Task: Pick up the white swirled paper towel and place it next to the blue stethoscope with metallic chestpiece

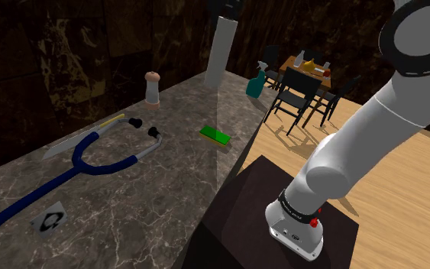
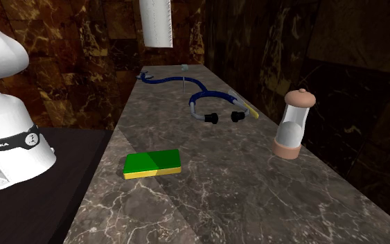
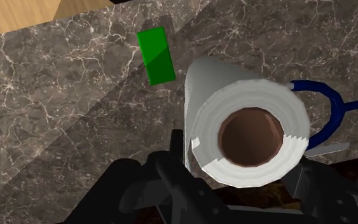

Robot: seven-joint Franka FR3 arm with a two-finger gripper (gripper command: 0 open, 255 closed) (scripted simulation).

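The black gripper (image 1: 227,8) was closed on the upper part of the white paper towel roll (image 1: 222,50), which hung clear of the grey marble counter (image 1: 152,199), high in the air and well apart from the blue stethoscope (image 1: 78,155). The roll's long axis ran close to upright, one end up in the gripper and the other pointing down at the counter. From the wrist camera the roll (image 3: 247,130) was seen end-on, its brown core facing the lens and its body running away towards the stone (the stethoscope's blue loop (image 3: 333,105) showed just past its edge). A green block (image 1: 218,136) lay flat on the stethoscope's earpiece side, near the counter's open edge, with bare marble between it and the earpieces. A pale flat strip with a yellow edge (image 1: 83,136) lay just beside the stethoscope on its wall side, close to the dark marbled wall. A shaker with a brown cap (image 1: 153,88) stood upright farther along the wall from the stethoscope, apart from it.
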